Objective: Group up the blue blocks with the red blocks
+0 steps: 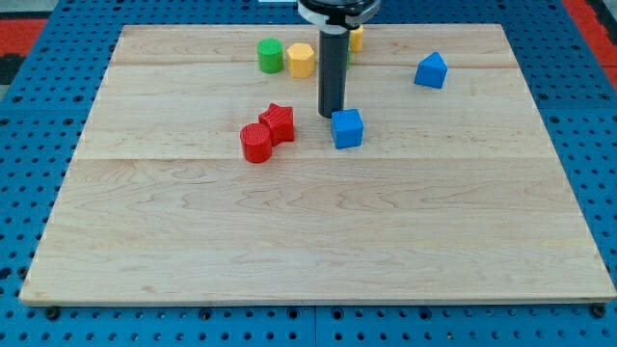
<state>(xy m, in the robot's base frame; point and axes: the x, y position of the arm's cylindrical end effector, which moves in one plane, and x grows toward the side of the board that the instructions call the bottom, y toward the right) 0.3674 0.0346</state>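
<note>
Resting on a blue pegboard floor (39, 193), the pale wooden desk (318, 241) carries everything. Left of my tip (332, 116) sit the red cylinder (255, 143) and red star block (278, 121), touching. The blue cube (347, 128) touches the tool, a bare rod without jaws; another blue block (431, 70) lies right.

My body shows as a straight, smooth rod of dark grey, nearly black, round in section and even in width along its length. Its lower end, my tip (332, 116), is cut flat and plain. At the far edge of the scene the rod enters a wider black collar ringed by a white band. No cables, screws or markings can be made out.
</note>
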